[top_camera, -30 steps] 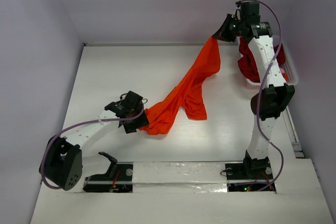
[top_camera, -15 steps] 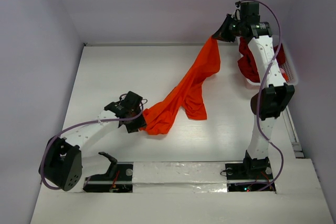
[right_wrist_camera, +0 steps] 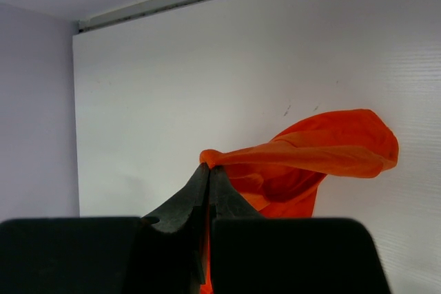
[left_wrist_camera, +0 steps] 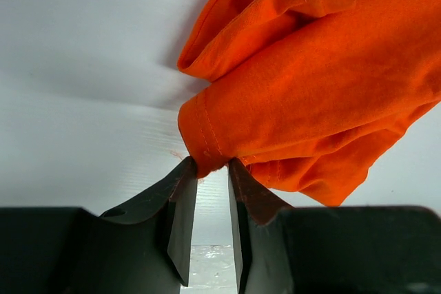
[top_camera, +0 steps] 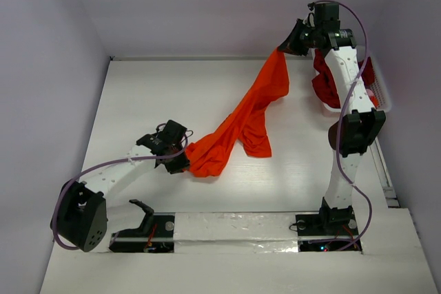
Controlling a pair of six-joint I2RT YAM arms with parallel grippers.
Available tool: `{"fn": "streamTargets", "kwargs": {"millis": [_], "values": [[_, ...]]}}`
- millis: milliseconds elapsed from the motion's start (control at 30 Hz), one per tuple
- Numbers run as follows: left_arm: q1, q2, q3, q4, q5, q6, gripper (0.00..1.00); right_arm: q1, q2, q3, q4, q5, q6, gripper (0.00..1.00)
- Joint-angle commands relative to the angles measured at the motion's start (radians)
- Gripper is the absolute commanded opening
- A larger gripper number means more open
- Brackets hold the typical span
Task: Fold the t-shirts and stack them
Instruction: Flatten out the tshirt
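A bright orange t-shirt (top_camera: 248, 111) stretches diagonally across the white table, from the front left up to the back right. My left gripper (top_camera: 182, 163) is low at the shirt's near end. In the left wrist view its narrow jaws (left_wrist_camera: 212, 165) are closing on a hemmed corner of the orange cloth (left_wrist_camera: 310, 87) just above the table. My right gripper (top_camera: 281, 49) is raised at the back right, shut on the shirt's other end (right_wrist_camera: 209, 167), and the cloth (right_wrist_camera: 324, 153) hangs from it. A dark red t-shirt (top_camera: 324, 80) lies bunched in the basket behind the right arm.
The white lattice basket (top_camera: 382, 98) stands at the table's right edge, partly behind the right arm. Grey walls close in the table at the left and back. The arm bases (top_camera: 234, 228) sit along the near edge.
My left gripper's jaws have narrowed onto the orange shirt's near corner and crept slightly toward it. The right gripper holds the shirt's far end in the same spot.
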Motion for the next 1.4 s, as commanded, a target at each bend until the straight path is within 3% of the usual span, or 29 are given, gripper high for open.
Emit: {"fn": "streamTargets", "kwargs": {"millis": [0,333,400,667,867,1100,1367], "values": [[-0.003,-0.009,0.024,-0.025,-0.01,-0.006,0.2,-0.008,-0.002,0.049,0.032,-0.02,0.004,0.0],[-0.003,0.014,0.01,-0.005,-0.007,-0.012,0.11,-0.017,-0.002,0.049,0.032,-0.022,0.002,0.0],[-0.003,0.017,0.012,-0.004,-0.008,-0.015,0.0,-0.017,-0.003,0.049,0.032,-0.02,0.004,0.0],[-0.003,-0.006,0.042,-0.039,-0.03,-0.027,0.0,-0.035,-0.002,0.049,0.034,-0.019,0.002,0.0],[0.018,-0.036,0.157,-0.108,-0.085,-0.033,0.0,-0.089,-0.006,0.042,0.037,-0.051,0.01,0.0],[0.09,-0.004,0.402,-0.186,-0.106,0.031,0.0,-0.089,-0.039,0.017,0.046,-0.063,0.01,0.0],[0.311,0.052,0.593,-0.2,-0.083,0.174,0.0,-0.098,-0.115,0.002,0.065,-0.112,0.024,0.0]]}}
